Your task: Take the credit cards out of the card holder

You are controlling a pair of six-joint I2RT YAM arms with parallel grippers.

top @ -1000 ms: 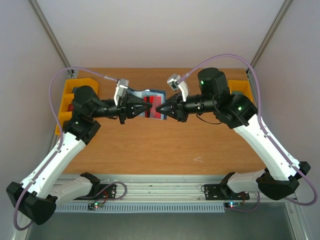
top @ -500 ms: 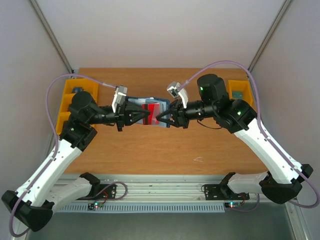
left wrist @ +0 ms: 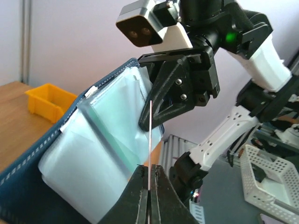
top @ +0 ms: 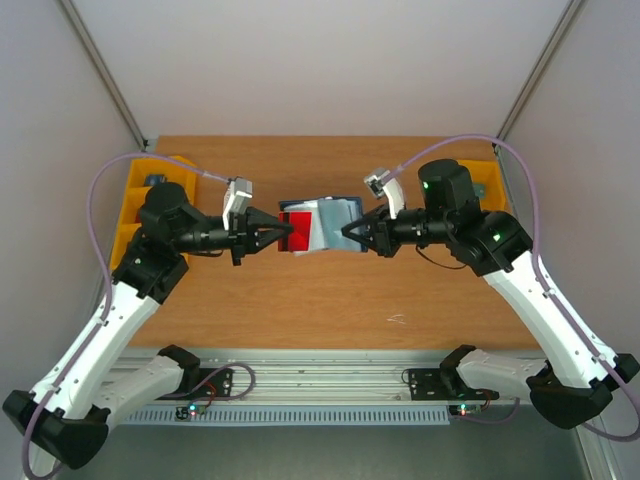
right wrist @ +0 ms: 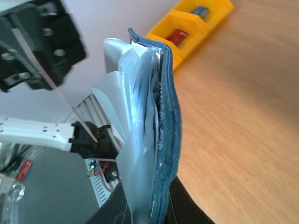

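Credit card [top: 297,232], red-faced from above and only a hairline edge in the left wrist view, sits over the left half of the card holder [top: 337,220]. It is pinched flat between the closed fingers of the left end effector [top: 286,232], which has it by the edge farthest from the card holder. Its other edge lies over the card holder's sleeves; whether it has fully cleared its pocket cannot be told. The credit card looks thin, light and stiff, with a slick surface. I judge a firm pinch well onto the flat faces, with a pull straight along the pocket's plane, safer than a fingertip hold that could slip or bow it. The card holder appears held open above the counter [top: 300,300], with a fan of clear sleeves [right wrist: 135,116] spilling toward the left. It reads as soft and floppy, likely to sag or twist if tugged sideways. The sturdy place to hold it is therefore the stitched navy cover [right wrist: 167,116], not the filmy plastic. On the card holder's right side, the right end effector [top: 352,232] is clamped on that cover's edge. Whether another card remains inside is hidden. Further right of the card holder, a yellow bin [top: 480,180] sits on the counter.
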